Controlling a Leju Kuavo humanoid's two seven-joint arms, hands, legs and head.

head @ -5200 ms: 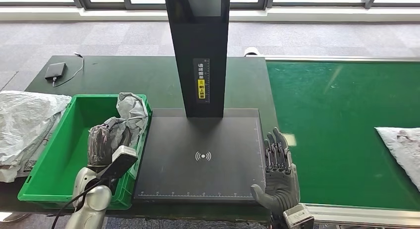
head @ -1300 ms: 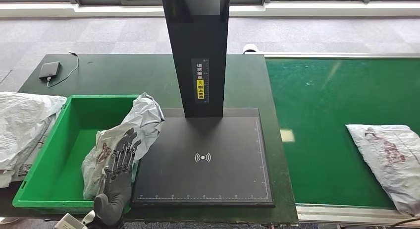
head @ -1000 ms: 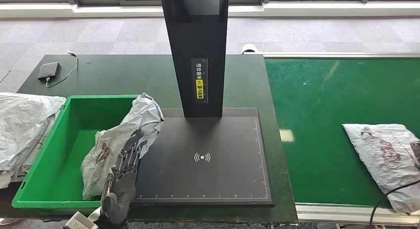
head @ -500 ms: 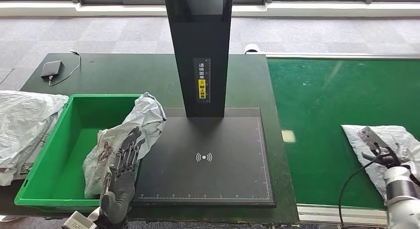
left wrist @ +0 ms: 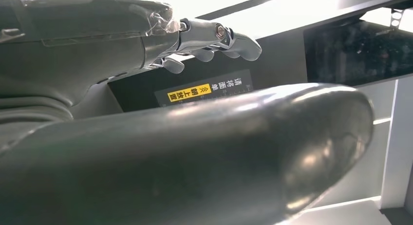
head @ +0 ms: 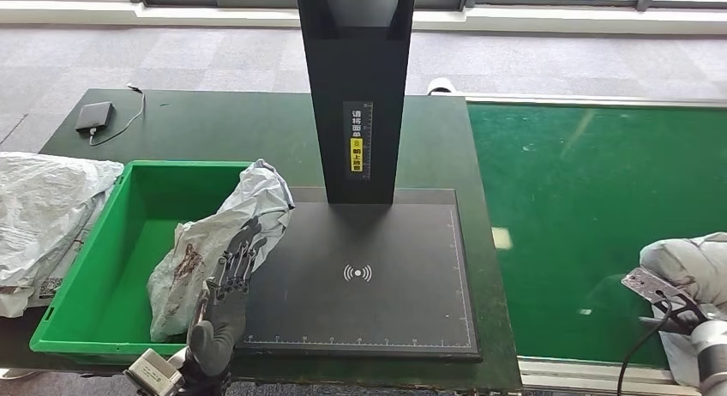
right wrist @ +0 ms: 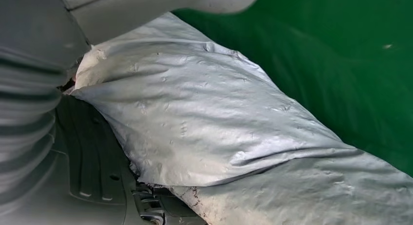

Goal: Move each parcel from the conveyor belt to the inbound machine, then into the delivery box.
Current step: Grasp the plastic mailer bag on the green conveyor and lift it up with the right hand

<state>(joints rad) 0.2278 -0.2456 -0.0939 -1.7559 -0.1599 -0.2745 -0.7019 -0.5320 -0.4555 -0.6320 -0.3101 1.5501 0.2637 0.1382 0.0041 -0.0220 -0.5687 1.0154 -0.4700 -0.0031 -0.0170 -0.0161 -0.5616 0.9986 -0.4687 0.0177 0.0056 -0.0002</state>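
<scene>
Left hand [head: 225, 302]: fingers [head: 233, 263] straight and apart, gripping nothing, tips in the air above a grey parcel [head: 219, 242]. That parcel slumps over the right wall of the green delivery box [head: 94, 280], just beside the inbound machine [head: 369, 276]. Right hand [right wrist: 44, 113] grips a second grey parcel [right wrist: 219, 127] on the conveyor belt [head: 583, 199]; its fingers are hidden under the bag.

- A crumpled grey parcel [right wrist: 229, 132] fills most of the frame — lying over the green belt [right wrist: 341, 54].
- The right hand [right wrist: 73, 152] grips the parcel's end — fingers underneath, thumb over its edge.
</scene>
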